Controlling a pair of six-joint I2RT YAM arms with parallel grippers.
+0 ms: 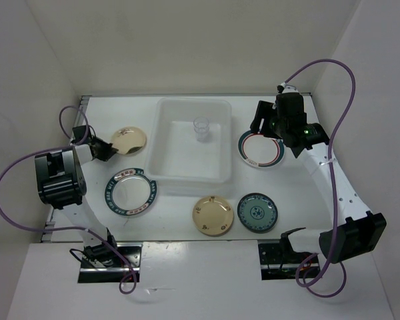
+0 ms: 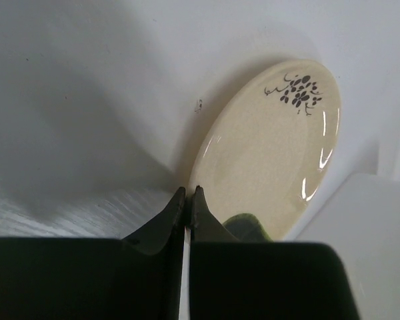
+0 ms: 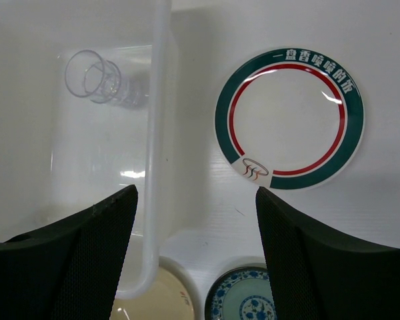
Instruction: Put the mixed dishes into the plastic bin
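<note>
Left fingers (image 2: 173,213) are pressing together at the rim of the glossy cream round plate (image 2: 267,153), lying far left beside the translucent plastic bin (image 1: 180,157). It looks stiff, slick and breakable, so rim-pinching suits. Right fingers (image 3: 80,253) are gaping, empty.

Clear cup (image 1: 201,128) inside translucent bin (image 1: 187,159); five dishes (image 1: 212,215) outside, flanking it

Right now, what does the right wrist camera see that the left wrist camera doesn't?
Only the right wrist view: a clear cup inside the plastic bin, the green-and-red-rimmed plate beside the bin, a teal plate at the bottom edge, and the open right gripper. Only the left wrist view: a cream dish with a dark flower sprig, and the shut left gripper, tips at that dish's rim. Both: the white table; a pale corner at the left view's right edge may be the same bin.
</note>
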